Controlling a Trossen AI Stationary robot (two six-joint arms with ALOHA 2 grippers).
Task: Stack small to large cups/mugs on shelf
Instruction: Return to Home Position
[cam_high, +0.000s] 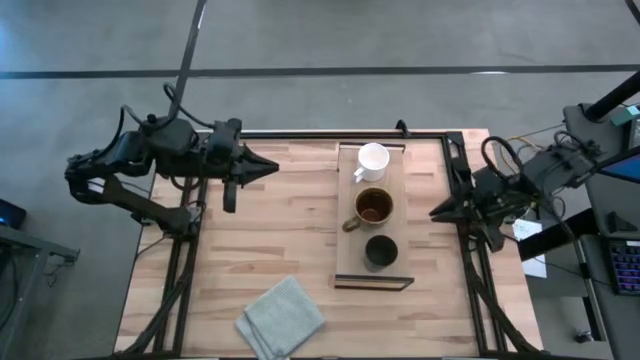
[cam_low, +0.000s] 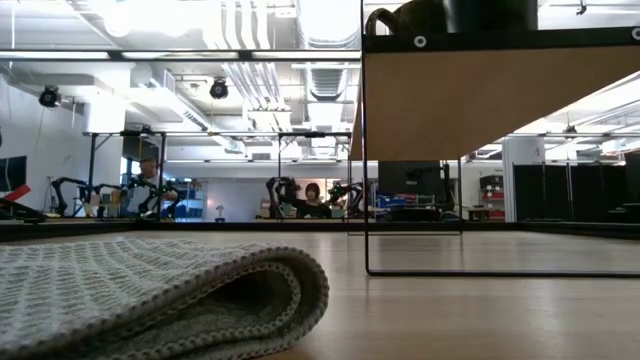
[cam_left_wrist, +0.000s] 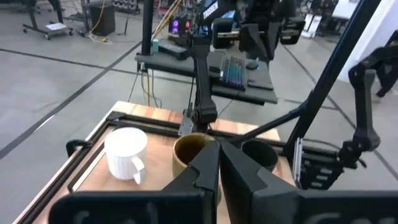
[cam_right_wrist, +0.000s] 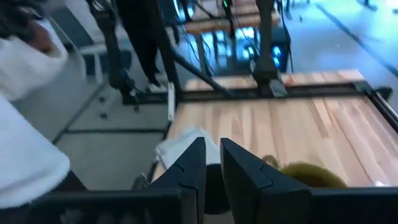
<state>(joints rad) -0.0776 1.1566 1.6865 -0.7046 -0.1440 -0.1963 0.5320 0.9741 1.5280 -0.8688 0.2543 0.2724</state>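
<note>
**Operator:** Where do the task items stand?

**Supervisor:** Check the high view. The shelf (cam_high: 347, 262) lies right of centre. It carries three vessels in one row. The white mug (cam_high: 372, 160) is at the upper end, the olive-brown mug (cam_high: 374, 206) is in the middle, and the dark cup (cam_high: 381, 251) is at the lower end. All three are upright. Nothing on the counter (cam_high: 280, 240) is left to load. Only the folded cloth (cam_high: 282, 318) lies on it, at the lower centre of the frame.

**Operator:** What is the state of each tool?

**Supervisor:** The left tool (cam_high: 268, 167) is in the upper left of the frame, pointing toward the shelf and well apart from it. Its fingers are drawn together and it holds nothing. The right tool (cam_high: 436, 212) is at the right counter edge, near the shelf's long side. Its gap is narrow and it also holds nothing.

**Operator:** Which step is this, and how do I run it well?

**Supervisor:** Judging by the loaded shelf and the empty tools, you are parking the arms.

1. Watch the right arm first, since it is the one closer to the mugs.
2. Keep each arm clear of the shelf, never across it.
3. Keep both tools narrow, so no finger catches a handle or the dark end frame.
4. Confirm in the high view that no vessel tilts or slides.
</note>
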